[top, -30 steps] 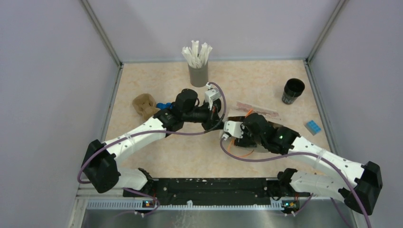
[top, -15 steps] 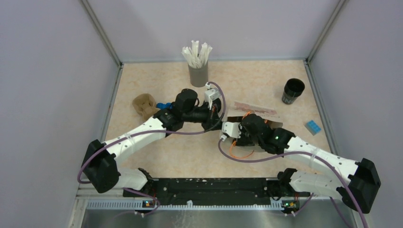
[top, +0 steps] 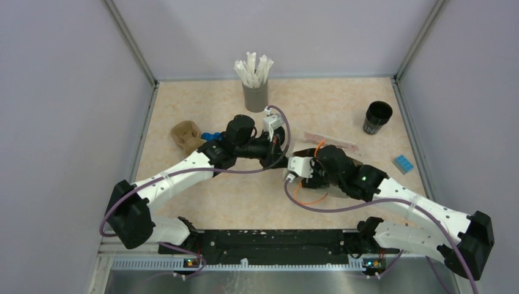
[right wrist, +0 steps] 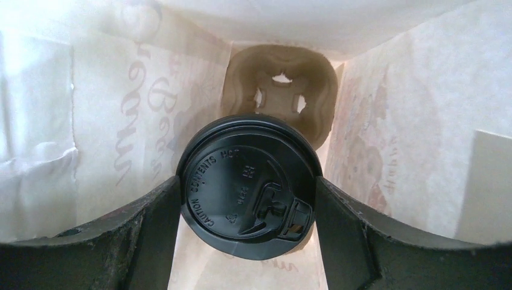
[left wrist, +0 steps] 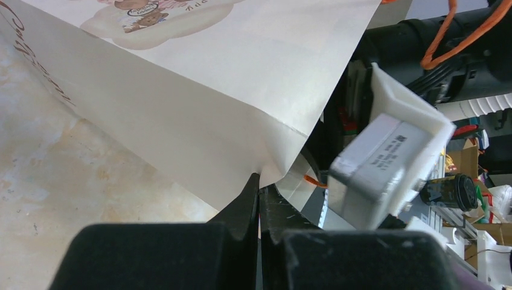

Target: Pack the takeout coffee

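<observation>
A black open-topped cup with pale print stands alone at the back right, far from both grippers. My left gripper (left wrist: 259,181) is shut on the edge of a printed paper bag (left wrist: 199,90) near the table's middle (top: 333,139). My right gripper (right wrist: 247,199) is inside that bag. Its fingers (right wrist: 151,223) press both sides of the takeout coffee, whose round black sip lid (right wrist: 241,175) faces the camera. Anything under the lid is hidden. Beyond it, a brown pulp cup carrier (right wrist: 320,96) sits at the bag's bottom.
A grey holder of white wrapped straws (top: 254,95) stands at the back centre. A small blue block (top: 402,163) lies at the right, and a brown lump (top: 185,135) with a blue piece (top: 211,135) lies at the left. Orange cable (top: 306,199) loops beside the right wrist.
The right arm shifted slightly left at the bag's mouth and came back right. The left arm and the cup at the back right have not moved.
</observation>
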Controlling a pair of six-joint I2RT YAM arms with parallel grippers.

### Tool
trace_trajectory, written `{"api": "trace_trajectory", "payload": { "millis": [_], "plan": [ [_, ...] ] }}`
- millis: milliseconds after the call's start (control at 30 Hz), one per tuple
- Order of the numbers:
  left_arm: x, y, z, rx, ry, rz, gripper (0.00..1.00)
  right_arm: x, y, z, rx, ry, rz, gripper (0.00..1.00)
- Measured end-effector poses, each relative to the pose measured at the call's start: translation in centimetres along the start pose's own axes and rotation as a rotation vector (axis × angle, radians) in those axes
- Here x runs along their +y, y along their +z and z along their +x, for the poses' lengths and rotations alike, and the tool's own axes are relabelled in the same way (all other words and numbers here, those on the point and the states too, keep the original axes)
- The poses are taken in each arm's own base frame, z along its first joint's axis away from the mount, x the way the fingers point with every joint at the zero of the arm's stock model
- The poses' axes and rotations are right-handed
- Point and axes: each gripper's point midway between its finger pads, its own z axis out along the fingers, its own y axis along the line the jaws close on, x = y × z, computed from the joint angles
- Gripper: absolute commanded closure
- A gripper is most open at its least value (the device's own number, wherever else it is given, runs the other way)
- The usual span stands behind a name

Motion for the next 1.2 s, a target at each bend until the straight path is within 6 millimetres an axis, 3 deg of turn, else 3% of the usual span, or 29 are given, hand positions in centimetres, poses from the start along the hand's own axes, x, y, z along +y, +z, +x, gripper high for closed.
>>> {"api": "trace_trajectory", "payload": {
  "millis": [200, 500, 833, 1200],
  "plan": [
    [0.0, 0.0, 0.0, 0.000, -0.009, -0.004, 1.00, 0.2, -0.1, -1.3, -0.061, 0.007, -0.028, 0.34],
    [0.0, 0.0, 0.0, -0.001, -0.027, -0.007, 1.00, 0.1, 1.6, -2.0, -0.069, 0.006, -0.023, 0.34],
    [0.8, 0.0, 0.0, -0.007, -0.047, -0.048, 1.00, -0.5, 3.0, -0.3, -0.008, 0.019, 0.085, 0.34],
    [0.4, -0.1, -0.3, -0.007, -0.043, -0.034, 1.00, -0.1, 1.8, -0.4, -0.018, 0.007, 0.033, 0.34]
  ]
}}
